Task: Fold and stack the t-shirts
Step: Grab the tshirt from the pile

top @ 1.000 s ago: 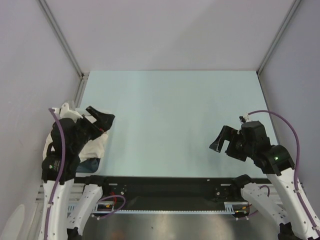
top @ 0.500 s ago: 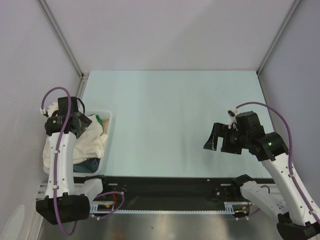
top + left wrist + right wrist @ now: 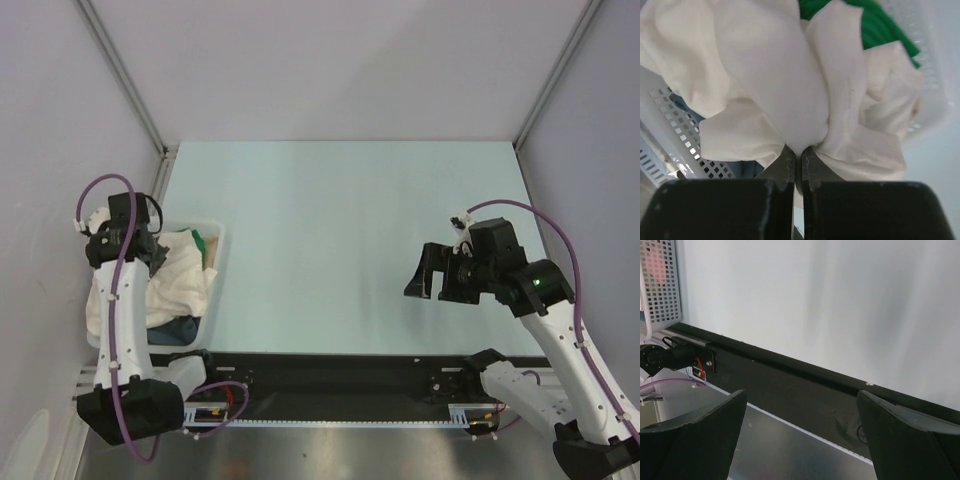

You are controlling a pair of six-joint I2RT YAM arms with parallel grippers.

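A crumpled cream t-shirt (image 3: 178,277) fills the white lattice basket (image 3: 216,232) at the table's left edge. My left gripper (image 3: 150,248) reaches into the basket from the left and is shut on a fold of the cream t-shirt (image 3: 770,75); the cloth bunches right at the closed tips of the left gripper (image 3: 799,152). Behind it a green t-shirt (image 3: 875,30) peeks out, also visible from above as a green t-shirt (image 3: 199,239). A dark blue t-shirt (image 3: 180,328) lies under the cream one. Over the table's right side my right gripper (image 3: 425,272) hangs open with nothing in it.
The basket wall (image 3: 670,100) runs close beside my left fingers. In the right wrist view the right gripper (image 3: 801,395) faces the black rail (image 3: 805,385) at the table's near edge, with the basket (image 3: 660,285) far left, something pink showing through its lattice. Grey walls enclose the table.
My left arm swung left and down into the basket, and its jaws went from open to shut on the cream cloth. The right gripper drifted slightly left, still open.
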